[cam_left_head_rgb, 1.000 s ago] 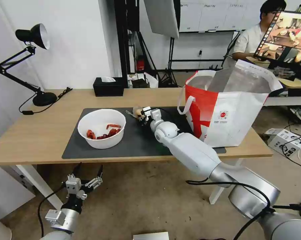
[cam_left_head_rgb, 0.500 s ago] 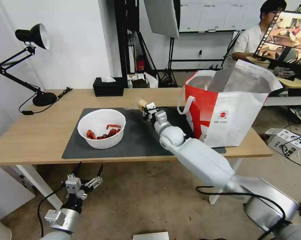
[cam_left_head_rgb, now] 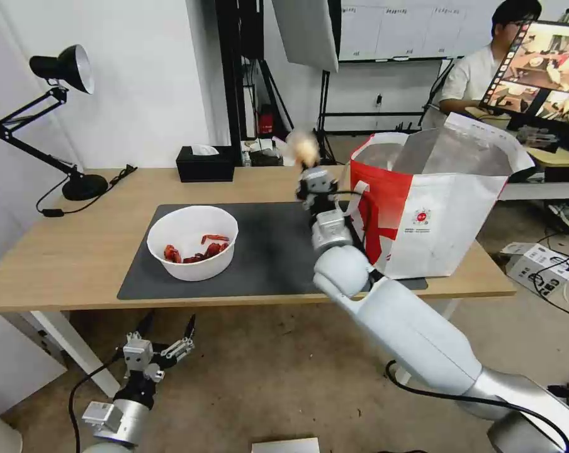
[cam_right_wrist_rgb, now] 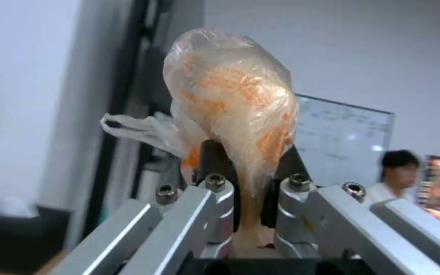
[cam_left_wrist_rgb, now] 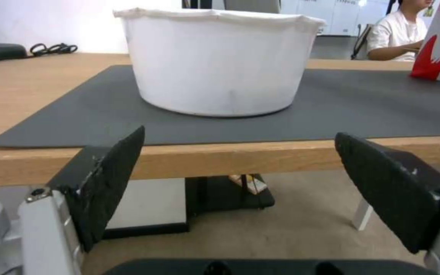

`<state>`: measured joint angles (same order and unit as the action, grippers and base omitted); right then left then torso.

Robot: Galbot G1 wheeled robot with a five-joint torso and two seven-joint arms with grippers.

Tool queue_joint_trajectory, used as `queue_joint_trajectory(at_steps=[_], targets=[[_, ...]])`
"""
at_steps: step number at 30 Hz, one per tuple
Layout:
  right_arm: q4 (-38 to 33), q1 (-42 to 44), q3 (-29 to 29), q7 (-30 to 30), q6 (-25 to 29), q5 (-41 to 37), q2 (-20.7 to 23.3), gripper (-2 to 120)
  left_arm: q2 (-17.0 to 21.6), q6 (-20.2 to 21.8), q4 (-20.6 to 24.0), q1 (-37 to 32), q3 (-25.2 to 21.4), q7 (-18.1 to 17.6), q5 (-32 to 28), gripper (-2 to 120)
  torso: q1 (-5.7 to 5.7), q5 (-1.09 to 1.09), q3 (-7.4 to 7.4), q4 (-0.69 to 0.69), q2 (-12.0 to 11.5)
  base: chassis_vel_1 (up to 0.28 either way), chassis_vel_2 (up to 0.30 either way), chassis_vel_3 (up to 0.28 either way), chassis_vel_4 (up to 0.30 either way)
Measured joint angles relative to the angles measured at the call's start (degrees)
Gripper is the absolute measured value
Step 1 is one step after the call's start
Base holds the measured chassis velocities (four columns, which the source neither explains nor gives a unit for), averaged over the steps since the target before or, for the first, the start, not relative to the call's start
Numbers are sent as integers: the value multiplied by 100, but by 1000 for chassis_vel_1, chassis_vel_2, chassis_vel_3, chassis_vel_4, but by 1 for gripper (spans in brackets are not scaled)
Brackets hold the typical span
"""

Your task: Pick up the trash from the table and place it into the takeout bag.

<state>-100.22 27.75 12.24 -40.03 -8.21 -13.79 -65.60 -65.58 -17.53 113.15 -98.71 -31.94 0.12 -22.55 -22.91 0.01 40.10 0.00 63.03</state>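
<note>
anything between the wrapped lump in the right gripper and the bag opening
Nothing visible. The right gripper holds the wrapped lump up in the air beside the bag, whose near rim is about level with the lump, and the gap between them looks open.

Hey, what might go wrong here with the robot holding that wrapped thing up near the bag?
1. The right gripper pinches only the thin neck of the clear-wrapped lump, so it may slip.
2. It is short of the takeout bag opening; releasing now would likely drop it onto the table.
</note>
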Motion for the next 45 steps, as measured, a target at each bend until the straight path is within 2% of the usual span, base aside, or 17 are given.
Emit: queue_joint_trajectory(at_steps=[3,5,6,9,13,24,27,29,31,32,34,35,37,41,42,43,45], targets=[[-189,15,-199,-321,-300,-232,222,6,-11,0,4,-9,-2,1,1,100,0,0,0,0,0,0,0,0,0],[-332,43,-389,-541,-496,-654,507,6,-13,1,4,15,10,1,-1,100,0,1,0,-1,0,0,0,0,0],[-332,43,-389,-541,-496,-654,507,6,-13,1,4,15,10,1,-1,100,0,1,0,-1,0,0,0,0,0],[-500,95,-654,-675,-648,-1314,936,5,2,3,6,63,65,2,-5,100,-1,0,0,-2,0,0,0,0,0],[-572,160,-840,-672,-668,-1649,1273,5,26,14,6,114,125,0,-6,100,0,0,0,-1,-1,0,0,0,0],[-728,325,-846,-674,-692,-2047,1546,5,118,39,-7,189,175,-3,-59,100,-1,0,0,0,-1,0,0,0,0],[-824,296,-823,-727,-842,-2257,1679,16,89,41,-18,188,213,6,-48,100,-1,-1,0,-1,-1,0,0,0,0],[-840,278,-823,-734,-874,-2301,1702,20,89,42,-18,189,218,7,-43,100,0,-1,0,-1,-1,0,0,0,0],[-892,211,-818,-751,-967,-2466,1794,31,112,59,-16,203,227,16,-31,100,-1,-1,0,0,-1,0,0,0,0],[-892,211,-818,-751,-967,-2466,1794,31,112,59,-16,203,227,16,-31,100,-1,-1,0,0,-1,0,0,0,0],[-926,155,-795,-757,-1018,-2600,1893,41,136,91,-5,212,229,20,-31,100,-1,-1,1,-1,-1,0,0,0,0],[-926,155,-795,-757,-1018,-2600,1893,41,136,91,-5,212,229,20,-31,100,-1,-1,1,-1,-1,0,0,0,0],[-947,85,-769,-758,-1047,-2701,1986,53,144,112,11,213,230,22,-31,100,-1,-1,1,0,-1,0,0,0,0],[-953,14,-743,-758,-1060,-2777,2047,63,136,121,35,197,229,23,-31,100,-1,-1,1,-1,-1,0,0,0,0],[-957,-9,-726,-758,-1062,-2799,2063,69,126,122,44,179,229,23,-22,100,-1,-1,1,-1,-1,0,0,0,0],[-957,-9,-726,-758,-1062,-2799,2063,69,126,122,44,179,229,23,-22,100,-1,-1,1,-1,-1,0,0,0,0],[-969,-26,-697,-757,-1065,-2829,2080,80,116,124,59,157,229,25,-4,100,0,-1,1,0,-1,0,0,0,0]])
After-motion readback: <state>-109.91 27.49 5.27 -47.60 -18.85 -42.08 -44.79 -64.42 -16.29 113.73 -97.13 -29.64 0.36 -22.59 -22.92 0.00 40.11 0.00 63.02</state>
